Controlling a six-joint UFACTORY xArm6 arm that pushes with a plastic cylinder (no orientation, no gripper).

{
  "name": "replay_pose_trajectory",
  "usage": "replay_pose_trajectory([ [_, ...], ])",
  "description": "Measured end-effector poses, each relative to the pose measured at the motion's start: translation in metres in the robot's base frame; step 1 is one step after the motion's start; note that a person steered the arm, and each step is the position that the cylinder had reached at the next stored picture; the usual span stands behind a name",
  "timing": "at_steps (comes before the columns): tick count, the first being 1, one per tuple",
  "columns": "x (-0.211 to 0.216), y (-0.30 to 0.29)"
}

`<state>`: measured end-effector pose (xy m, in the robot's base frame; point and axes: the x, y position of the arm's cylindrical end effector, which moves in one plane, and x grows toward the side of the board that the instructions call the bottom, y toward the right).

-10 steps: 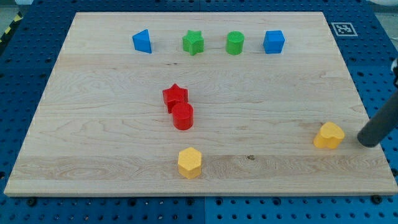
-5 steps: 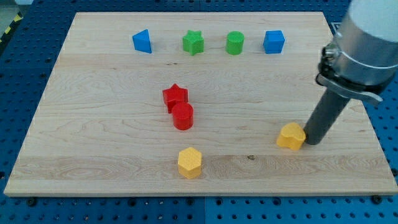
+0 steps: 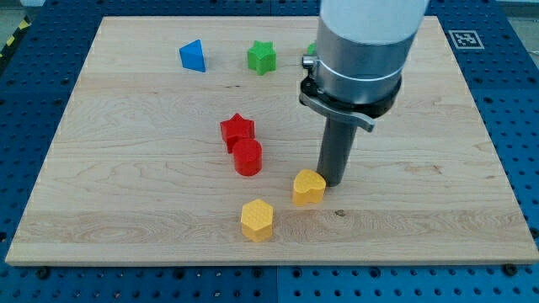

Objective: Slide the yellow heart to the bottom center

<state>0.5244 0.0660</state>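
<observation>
Arm body point(image 3: 362, 50) — cut off by the view's top edge; upper part not visible. It hides the green block point(image 3: 309, 50) at the view's top almost wholly — only a sliver shows, shape not determinable. Worktop point(image 3: 126, 185) behind the arm is likewise hidden.

Robotics lab bench, by the look: wooden board point(image 3: 126, 168) on blue perforated mounting plate point(image 3: 518, 101), fiducial marker tag point(image 3: 462, 39) up-right of tip point(image 3: 331, 182), yellow-black hazard tape point(image 3: 10, 40) far up-left. Small coloured test blocks scattered round.
</observation>
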Motion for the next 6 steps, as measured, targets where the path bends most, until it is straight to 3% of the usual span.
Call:
replay_pose_trajectory([
  [6, 0.017, 0.005],
])
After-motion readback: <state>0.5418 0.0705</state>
